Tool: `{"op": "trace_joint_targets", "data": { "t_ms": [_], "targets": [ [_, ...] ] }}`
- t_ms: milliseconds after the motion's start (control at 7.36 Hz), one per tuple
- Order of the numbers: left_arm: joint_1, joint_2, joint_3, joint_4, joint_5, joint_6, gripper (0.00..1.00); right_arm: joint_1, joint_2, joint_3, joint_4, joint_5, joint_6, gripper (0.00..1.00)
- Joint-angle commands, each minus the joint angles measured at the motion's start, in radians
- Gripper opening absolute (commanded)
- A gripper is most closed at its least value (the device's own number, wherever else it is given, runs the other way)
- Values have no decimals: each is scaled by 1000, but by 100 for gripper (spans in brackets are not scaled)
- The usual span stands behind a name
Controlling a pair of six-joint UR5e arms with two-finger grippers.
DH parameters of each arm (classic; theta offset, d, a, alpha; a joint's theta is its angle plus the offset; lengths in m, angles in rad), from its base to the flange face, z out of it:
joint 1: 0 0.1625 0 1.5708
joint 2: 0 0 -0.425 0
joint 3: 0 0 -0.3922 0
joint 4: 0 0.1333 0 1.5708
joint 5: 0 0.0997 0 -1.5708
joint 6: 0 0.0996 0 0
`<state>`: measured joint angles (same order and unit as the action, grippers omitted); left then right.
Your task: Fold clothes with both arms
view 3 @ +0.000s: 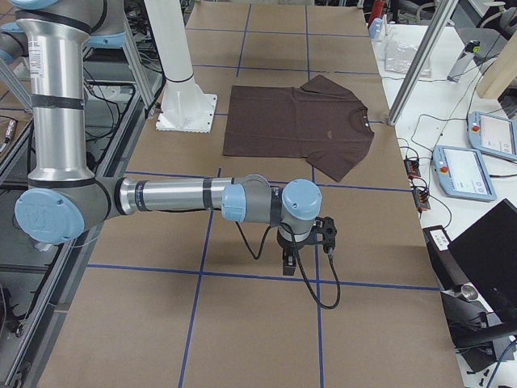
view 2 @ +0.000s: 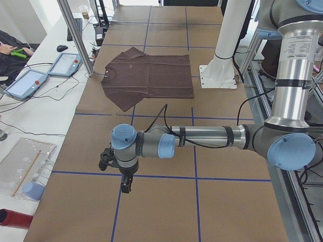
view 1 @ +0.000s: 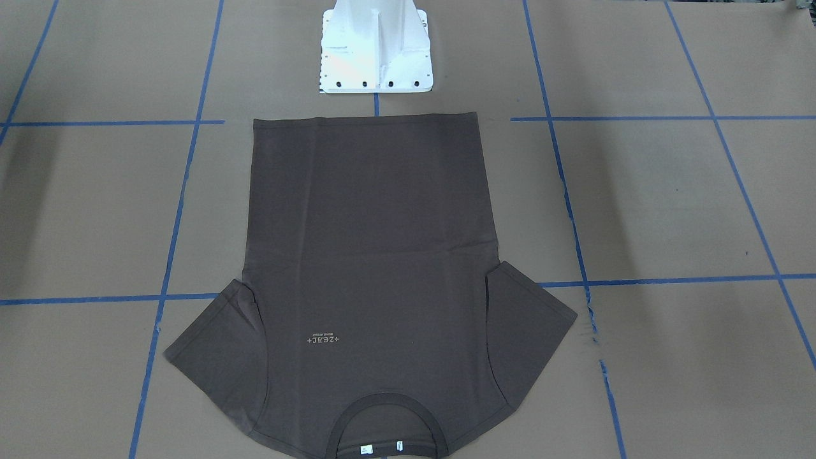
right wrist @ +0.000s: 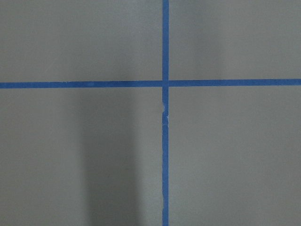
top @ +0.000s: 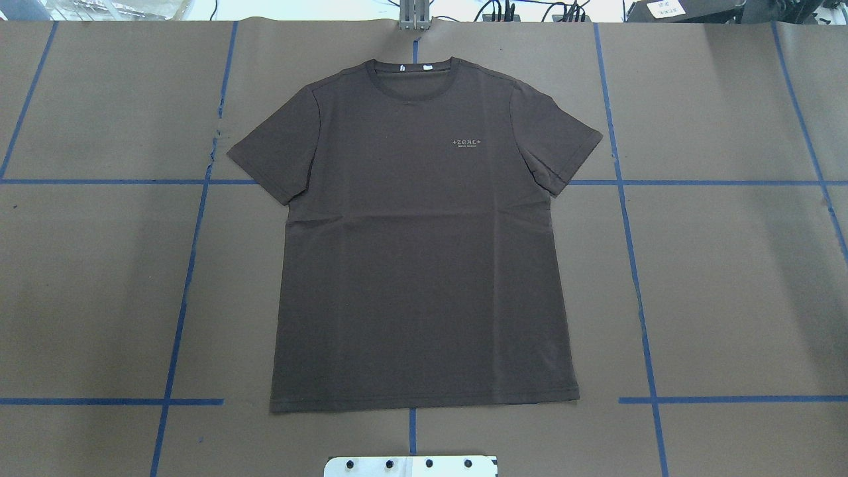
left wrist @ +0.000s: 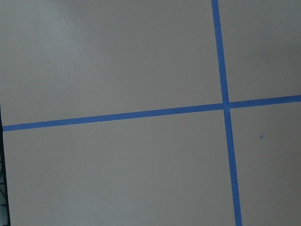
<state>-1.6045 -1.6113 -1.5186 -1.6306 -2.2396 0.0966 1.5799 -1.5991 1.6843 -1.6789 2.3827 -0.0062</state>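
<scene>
T-shirt [top: 424, 278] chest lettering [top: 469, 142]: roughly "+zekc+"

Your robot's left arm [view 2: 207, 136] and right arm [view 3: 170, 196] are shiny silver tubes with round light-blue caps [view 2: 123, 137]. The left gripper [view 2: 124, 186] and right gripper [view 3: 288, 263] are black, with black cables [view 3: 321, 306] looping by them.

Overhead and front-facing cameras look steeply down on the T-shirt [top: 424, 252] from opposite sides. Both end cameras look along the table [view 2: 161, 201], sharing it. Wrist cameras face blue tape [left wrist: 225, 104] closely.
</scene>
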Motion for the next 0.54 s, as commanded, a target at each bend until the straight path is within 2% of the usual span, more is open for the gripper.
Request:
{"op": "trace_joint_targets", "data": {
  "t_ms": [0,272,407],
  "targets": [
    [0,-2,-2,0,0,6,100,0,13,3,1,3,5,100],
    [2,-59,-17,-2,-11,2,100,-17,92,24,1,28,8,100],
    [3,-83,-50,-18,-29,6,100,-70,202,0,1,38,62,100]
  ]
}}
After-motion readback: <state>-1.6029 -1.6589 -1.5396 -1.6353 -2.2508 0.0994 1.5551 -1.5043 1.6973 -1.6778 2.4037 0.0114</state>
